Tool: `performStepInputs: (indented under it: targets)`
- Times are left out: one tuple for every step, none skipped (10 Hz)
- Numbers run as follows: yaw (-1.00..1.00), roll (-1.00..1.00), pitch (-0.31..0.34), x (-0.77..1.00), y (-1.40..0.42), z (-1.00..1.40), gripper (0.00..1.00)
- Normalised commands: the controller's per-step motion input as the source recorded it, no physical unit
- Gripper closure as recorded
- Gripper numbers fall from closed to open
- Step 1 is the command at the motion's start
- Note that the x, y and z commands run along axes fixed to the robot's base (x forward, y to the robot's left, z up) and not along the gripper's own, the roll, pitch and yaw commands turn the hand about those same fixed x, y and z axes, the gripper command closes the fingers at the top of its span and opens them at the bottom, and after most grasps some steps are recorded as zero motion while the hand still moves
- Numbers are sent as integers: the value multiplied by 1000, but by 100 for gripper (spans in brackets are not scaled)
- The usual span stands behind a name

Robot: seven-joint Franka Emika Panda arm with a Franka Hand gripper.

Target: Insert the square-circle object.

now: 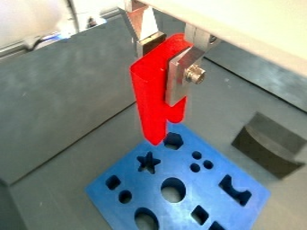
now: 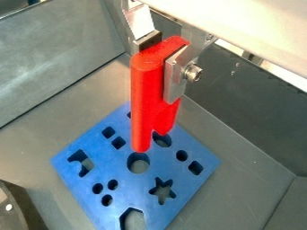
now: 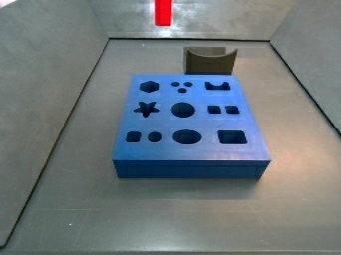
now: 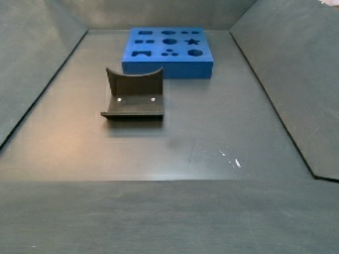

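Note:
My gripper (image 1: 168, 56) is shut on the bright red square-circle object (image 1: 153, 94) and holds it upright by its upper end, well above the blue block (image 1: 180, 184). It shows the same way in both wrist views, with the gripper (image 2: 160, 54) clamping the red piece (image 2: 150, 99) over the blue block (image 2: 135, 166). In a side view only the red piece's lower tip (image 3: 163, 12) shows, high above the blue block (image 3: 186, 129). The other side view shows the blue block (image 4: 169, 50) at the far end, with no gripper in it.
A dark grey curved piece (image 4: 134, 96) lies on the floor beside the blue block; it also shows in a side view (image 3: 209, 59) and a wrist view (image 1: 268, 139). Grey walls (image 3: 67, 110) enclose the floor.

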Motion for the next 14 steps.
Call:
performStepInputs:
  targets:
    - [-1000, -61, -107, -17, -9, -431, 100]
    - [-991, -91, -161, -77, -31, -477, 100]
    - [-989, -91, -163, -77, -31, -477, 100]
    - [-989, -90, -166, -77, -34, -477, 100]
    - [-991, -89, -164, -77, -34, -477, 100]
    - [-1000, -73, -134, -43, -29, -449, 100]
    - [-1000, -39, -41, 0, -3, -423, 100]
    - [-1000, -50, -17, 0, -11, -394, 100]
    - [-1000, -27, 0, 0, -74, -329, 100]
    - [-1000, -16, 0, 0, -80, -323, 100]
    - [-1000, 0, 0, 0, -54, -343, 100]
    - [-1000, 0, 0, 0, -29, -354, 100]
    - [-1000, 0, 0, 0, -23, -309, 100]
    - [-1000, 0, 11, 0, -54, -209, 100]
